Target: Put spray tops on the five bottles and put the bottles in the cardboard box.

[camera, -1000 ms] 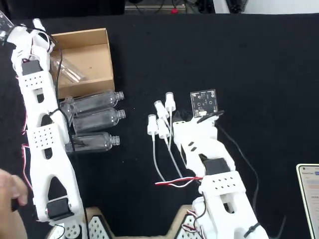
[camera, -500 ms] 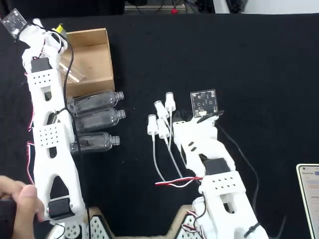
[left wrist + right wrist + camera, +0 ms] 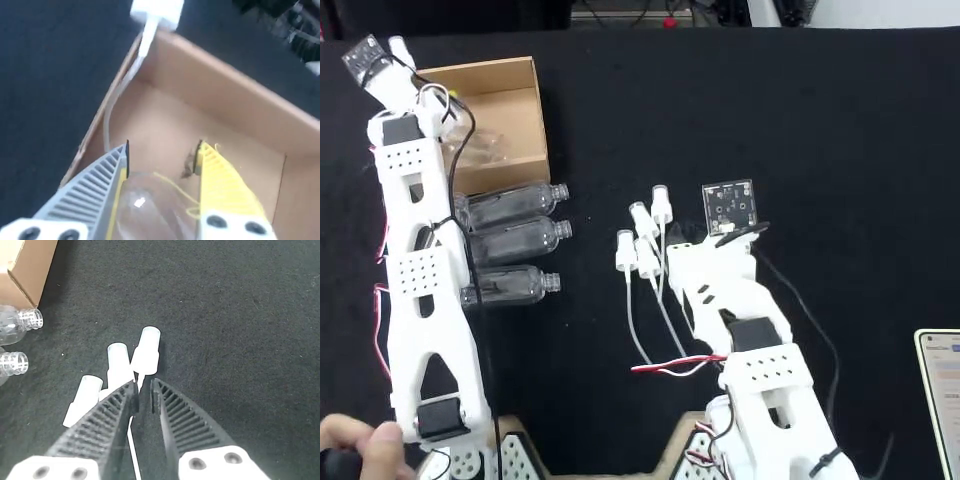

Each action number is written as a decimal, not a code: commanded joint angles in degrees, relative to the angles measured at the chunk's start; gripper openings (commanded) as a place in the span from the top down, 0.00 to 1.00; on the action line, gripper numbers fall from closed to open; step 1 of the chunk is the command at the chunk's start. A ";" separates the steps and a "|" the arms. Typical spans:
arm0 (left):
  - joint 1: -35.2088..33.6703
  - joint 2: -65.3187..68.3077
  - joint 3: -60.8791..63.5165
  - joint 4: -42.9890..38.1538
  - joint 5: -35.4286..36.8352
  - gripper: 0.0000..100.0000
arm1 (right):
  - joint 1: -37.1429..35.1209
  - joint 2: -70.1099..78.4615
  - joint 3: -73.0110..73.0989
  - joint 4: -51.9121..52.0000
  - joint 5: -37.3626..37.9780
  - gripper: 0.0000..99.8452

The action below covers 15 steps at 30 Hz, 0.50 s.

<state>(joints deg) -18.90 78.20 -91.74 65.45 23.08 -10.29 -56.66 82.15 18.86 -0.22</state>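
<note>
My left gripper (image 3: 162, 150) is part open around a clear bottle (image 3: 150, 210) in the open cardboard box (image 3: 510, 115) at the far left of the table. A loose white spray top (image 3: 156, 11) pokes past the box's rim, and its thin tube runs back toward the fingers. Three uncapped bottles (image 3: 510, 240) lie side by side in front of the box. My right gripper (image 3: 145, 384) rests with its jaws nearly together just to the right of a cluster of loose spray tops (image 3: 118, 360); a dip tube runs between them.
The black cloth (image 3: 840, 130) spreads wide to the right of the spray tops. A screen device (image 3: 942, 390) lies at the right edge. Red and white cables (image 3: 670, 365) trail beside the right arm.
The left arm has swung inward from beyond the box's outer side, bringing the part-open gripper over the box. The right arm and the spray tops have not moved.
</note>
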 commanded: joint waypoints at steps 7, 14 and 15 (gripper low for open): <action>4.88 -1.85 -2.51 3.96 4.22 0.80 | 1.05 -1.19 -0.40 -1.32 -0.26 0.94; 10.68 -2.02 -3.65 3.69 4.13 0.80 | 1.05 -1.19 -0.40 -1.32 -0.26 0.94; 11.03 -2.02 -3.65 3.08 4.13 0.80 | 1.05 -1.19 -0.40 -1.32 -0.26 0.94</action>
<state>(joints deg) -10.11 78.11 -92.18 70.11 27.03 -10.29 -56.66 82.15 18.86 -0.22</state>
